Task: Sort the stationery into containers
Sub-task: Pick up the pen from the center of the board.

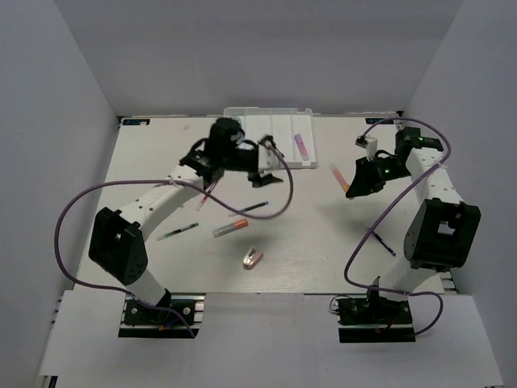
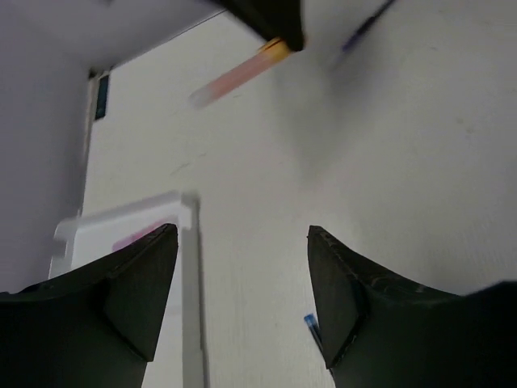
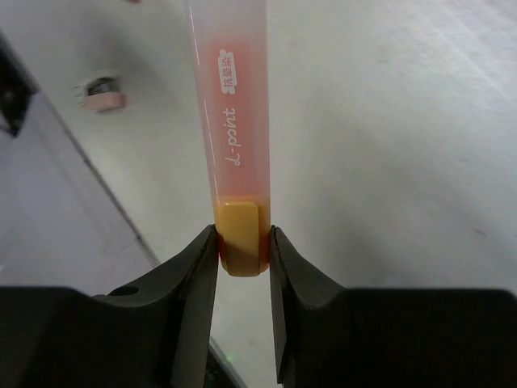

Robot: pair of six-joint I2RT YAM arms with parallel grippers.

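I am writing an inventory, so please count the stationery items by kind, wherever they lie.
Markers: 3 (one on the table, one in the tray, one in the right fingers)
Pens: 4
Stapler: 1
Total: 8

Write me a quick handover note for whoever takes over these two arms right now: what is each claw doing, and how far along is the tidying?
Left gripper: open, empty, at the near edge of the tray.
Right gripper: shut on the cap end of a pink-orange marker, to the right of the tray, not over it.
Done: one pink marker lies in the tray.
Left: drop the held marker in, then collect the orange marker, left pen, middle pen, right pen and stapler, all loose on the table.
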